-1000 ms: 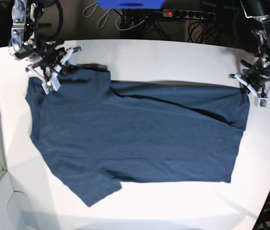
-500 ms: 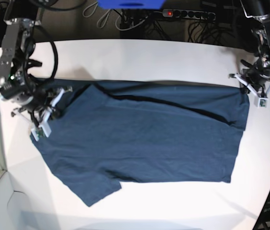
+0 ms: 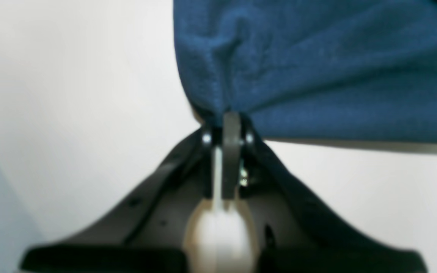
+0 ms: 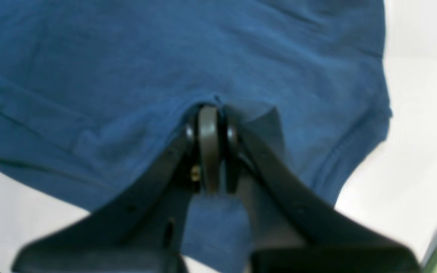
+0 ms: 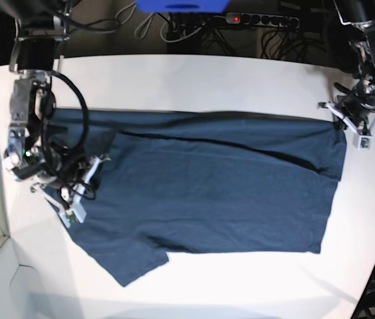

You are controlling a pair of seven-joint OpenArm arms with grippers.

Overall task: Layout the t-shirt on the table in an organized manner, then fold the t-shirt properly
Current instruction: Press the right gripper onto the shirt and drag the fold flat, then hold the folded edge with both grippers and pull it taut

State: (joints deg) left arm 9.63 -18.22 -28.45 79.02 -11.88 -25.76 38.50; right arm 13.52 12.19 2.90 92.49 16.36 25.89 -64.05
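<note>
Both claws, left [image 5: 349,126] & right [image 5: 81,196], clenched on t-shirt [image 5: 207,193] atop table [image 5: 194,80].

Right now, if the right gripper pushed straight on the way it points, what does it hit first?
The t-shirt: the right gripper is shut on its cloth, and more fabric fills the view ahead. Depth to the table beneath is unclear.

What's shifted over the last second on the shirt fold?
The right end effector, shut on the t-shirt, has dragged the far sleeve and shoulder toward the near edge, folding that side over the body. The left end effector stayed clamped on its hem corner.
</note>
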